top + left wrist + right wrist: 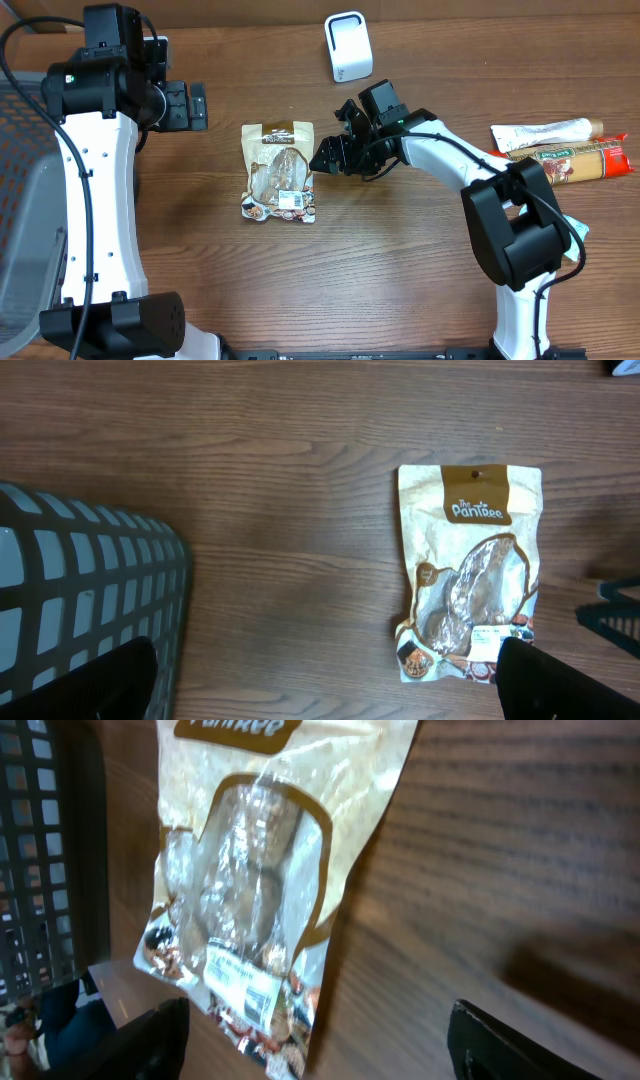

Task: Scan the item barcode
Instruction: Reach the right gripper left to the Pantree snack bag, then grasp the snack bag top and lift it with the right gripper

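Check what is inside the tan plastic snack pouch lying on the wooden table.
Through the clear window of the tan plastic snack pouch, pale brown dried pieces show. The printed film hides the rest of the contents.

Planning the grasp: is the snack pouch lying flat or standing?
Flat: the pouch lies on the table, printed front facing up.
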Robot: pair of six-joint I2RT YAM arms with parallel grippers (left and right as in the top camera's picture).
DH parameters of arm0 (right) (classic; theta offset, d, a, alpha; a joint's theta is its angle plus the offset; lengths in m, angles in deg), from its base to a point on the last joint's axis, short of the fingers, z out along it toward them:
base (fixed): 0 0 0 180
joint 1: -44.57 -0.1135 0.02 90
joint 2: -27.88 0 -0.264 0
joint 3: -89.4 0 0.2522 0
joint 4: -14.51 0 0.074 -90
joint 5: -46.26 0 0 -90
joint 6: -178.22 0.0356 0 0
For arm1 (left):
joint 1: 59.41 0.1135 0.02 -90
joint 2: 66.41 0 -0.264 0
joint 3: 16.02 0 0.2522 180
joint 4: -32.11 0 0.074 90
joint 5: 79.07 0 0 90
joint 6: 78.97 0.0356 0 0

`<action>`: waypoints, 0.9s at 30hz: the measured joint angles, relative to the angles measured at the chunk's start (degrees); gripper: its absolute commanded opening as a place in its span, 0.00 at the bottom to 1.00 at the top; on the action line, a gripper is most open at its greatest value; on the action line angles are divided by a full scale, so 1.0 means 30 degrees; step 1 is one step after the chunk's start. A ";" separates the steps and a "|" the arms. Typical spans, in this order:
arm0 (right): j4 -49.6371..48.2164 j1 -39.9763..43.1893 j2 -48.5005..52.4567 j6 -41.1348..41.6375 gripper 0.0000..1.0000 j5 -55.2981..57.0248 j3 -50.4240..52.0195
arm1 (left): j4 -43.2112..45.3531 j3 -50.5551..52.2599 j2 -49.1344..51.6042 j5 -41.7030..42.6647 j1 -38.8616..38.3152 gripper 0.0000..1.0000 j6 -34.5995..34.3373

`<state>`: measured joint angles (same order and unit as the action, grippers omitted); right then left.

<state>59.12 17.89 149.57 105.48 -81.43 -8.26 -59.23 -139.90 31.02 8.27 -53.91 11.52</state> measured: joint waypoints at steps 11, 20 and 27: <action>-0.2346 -0.0015 0.1450 0.0860 0.75 -0.0627 -0.0044 | 0.0007 0.0007 0.0000 0.0000 0.0000 0.99 0.0044; -0.4954 -0.0976 0.2878 0.2142 0.74 -0.2353 -0.0685 | 0.0007 0.0000 0.0000 0.0000 0.0000 1.00 0.0051; -0.8102 -0.2535 0.3963 0.4568 0.63 -0.2907 -0.0940 | 0.0007 0.0007 0.0007 0.0000 0.0000 1.00 0.0051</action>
<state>34.81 10.29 161.46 119.18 -90.15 -11.08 -59.21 -139.88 31.04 8.27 -53.91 11.67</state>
